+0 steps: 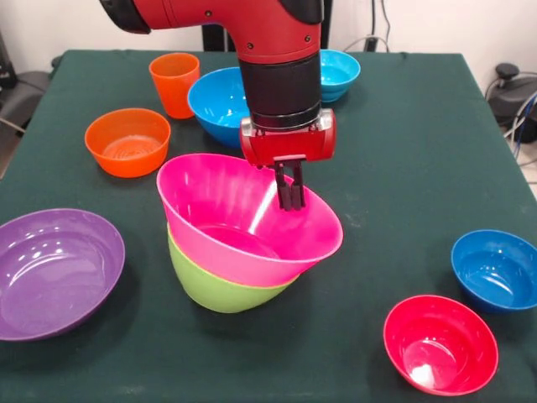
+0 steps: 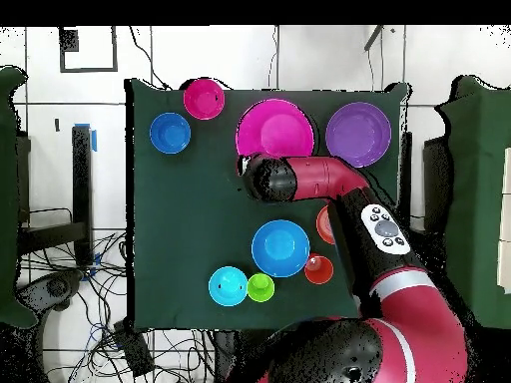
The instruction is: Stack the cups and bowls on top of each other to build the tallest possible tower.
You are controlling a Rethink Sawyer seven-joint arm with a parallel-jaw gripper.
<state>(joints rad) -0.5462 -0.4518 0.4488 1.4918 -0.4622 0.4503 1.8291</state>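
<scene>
The gripper (image 1: 290, 201) is seen inside the pink bowl (image 1: 243, 222) by its far rim, fingers close together, both on the inner side of the wall. The pink bowl is nested in the lime bowl (image 1: 214, 285) mid-table; both are tilted, the open side tipped toward the camera's right. Only the lime bowl's lower wall is shown under the pink one.

The purple bowl (image 1: 50, 273) is found at the front left, well apart from the stack. The red bowl (image 1: 440, 342) is placed front right, with a small blue bowl (image 1: 497, 269) just behind it to the right. The orange bowl (image 1: 127, 141) is seen left of the arm, the orange cup (image 1: 174, 82) behind it, upright. The large blue bowl (image 1: 216, 102) is partly hidden by the arm, next to the orange cup. A second small blue bowl (image 1: 340, 72) is seen at the far side, right of the arm.

In the overhead view a green cup (image 2: 260, 287) is seen touching the small blue bowl near the large blue one; in the front view it is hidden. All lie on the dark green table (image 1: 403, 151).
</scene>
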